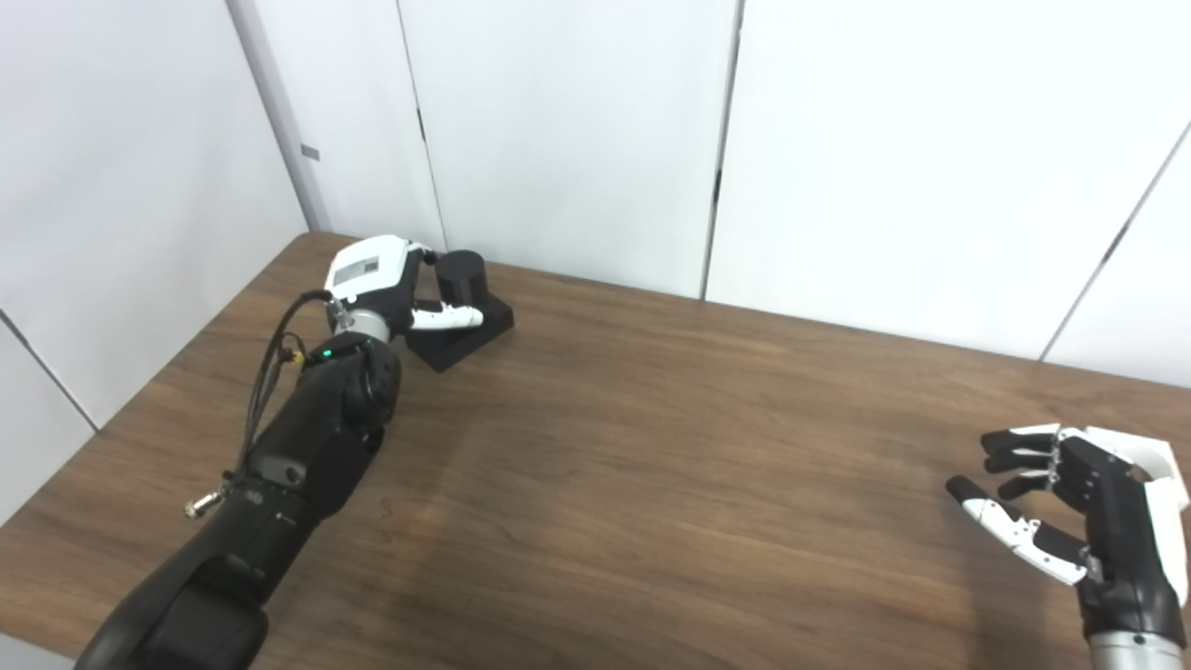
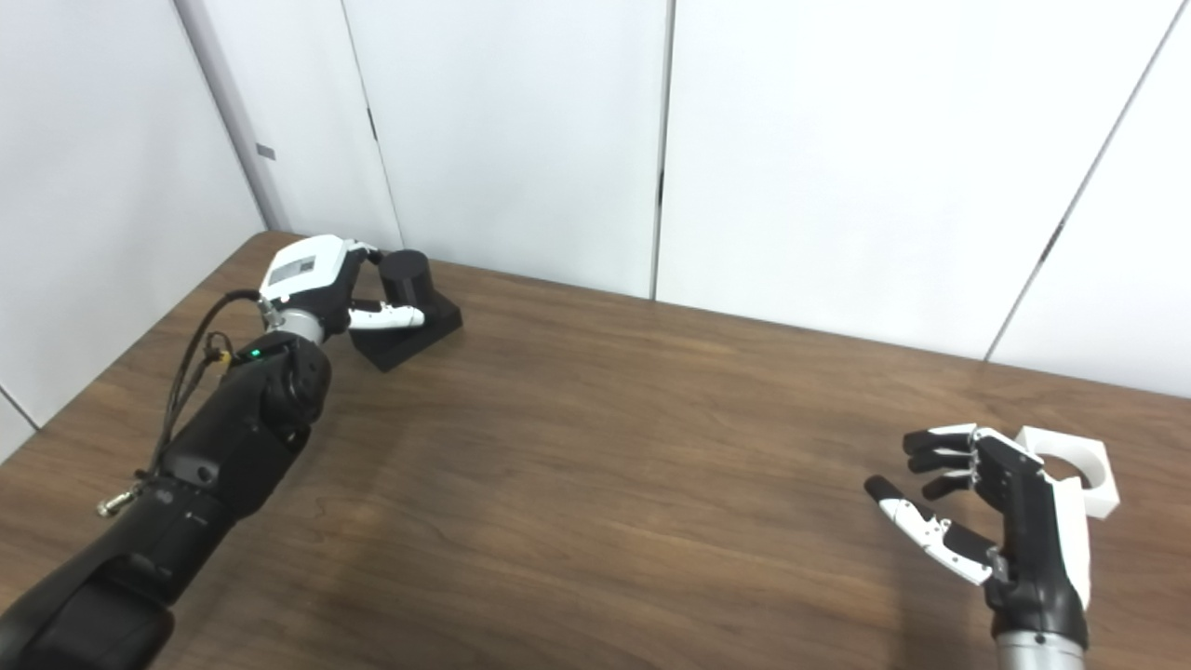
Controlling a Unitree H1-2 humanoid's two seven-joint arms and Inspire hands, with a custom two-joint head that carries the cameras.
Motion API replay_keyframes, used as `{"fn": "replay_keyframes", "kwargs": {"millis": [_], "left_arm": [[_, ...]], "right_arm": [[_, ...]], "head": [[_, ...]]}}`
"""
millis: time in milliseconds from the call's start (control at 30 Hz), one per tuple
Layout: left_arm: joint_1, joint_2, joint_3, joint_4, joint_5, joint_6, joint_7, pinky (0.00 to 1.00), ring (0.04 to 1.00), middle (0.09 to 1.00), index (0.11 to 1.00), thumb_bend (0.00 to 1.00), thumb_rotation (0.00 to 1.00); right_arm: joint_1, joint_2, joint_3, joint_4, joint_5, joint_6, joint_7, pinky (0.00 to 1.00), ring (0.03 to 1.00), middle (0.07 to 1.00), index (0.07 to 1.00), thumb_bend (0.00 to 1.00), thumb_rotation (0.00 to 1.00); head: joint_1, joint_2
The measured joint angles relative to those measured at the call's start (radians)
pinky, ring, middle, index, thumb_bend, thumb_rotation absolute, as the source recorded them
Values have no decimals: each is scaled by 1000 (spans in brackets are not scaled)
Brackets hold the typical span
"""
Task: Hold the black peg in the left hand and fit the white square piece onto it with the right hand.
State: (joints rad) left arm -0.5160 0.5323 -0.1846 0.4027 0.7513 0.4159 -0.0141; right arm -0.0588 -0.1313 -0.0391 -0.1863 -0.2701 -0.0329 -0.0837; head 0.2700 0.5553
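Observation:
The black peg [image 1: 461, 275], a short cylinder on a square black base [image 1: 475, 333], stands on the table at the far left. My left hand [image 1: 377, 284] is at its left side. The thumb [image 1: 448, 318] lies straight across the base in front of the cylinder, and the fingers reach behind it, mostly hidden. The peg rests on the table. The white square piece [image 2: 1093, 475], with a round hole, lies flat at the right, just behind my right hand [image 2: 986, 512]. That hand hovers open, fingers spread, palm facing left, holding nothing.
The brown wooden table [image 1: 651, 447] runs up to white wall panels [image 1: 577, 130] at the back and left. The peg sits close to the far left corner. Black cables [image 1: 270, 372] hang along my left forearm.

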Motion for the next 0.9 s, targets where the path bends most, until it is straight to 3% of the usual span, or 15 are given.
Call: {"fn": "replay_keyframes", "kwargs": {"millis": [900], "left_arm": [[-26,3,-100,113,43,44,4,820,951,935,816,927,617]], "right_arm": [[8,-1,-6,-32,18,9,26,443,570,614,489,496,116]], "head": [[-9,21]]}}
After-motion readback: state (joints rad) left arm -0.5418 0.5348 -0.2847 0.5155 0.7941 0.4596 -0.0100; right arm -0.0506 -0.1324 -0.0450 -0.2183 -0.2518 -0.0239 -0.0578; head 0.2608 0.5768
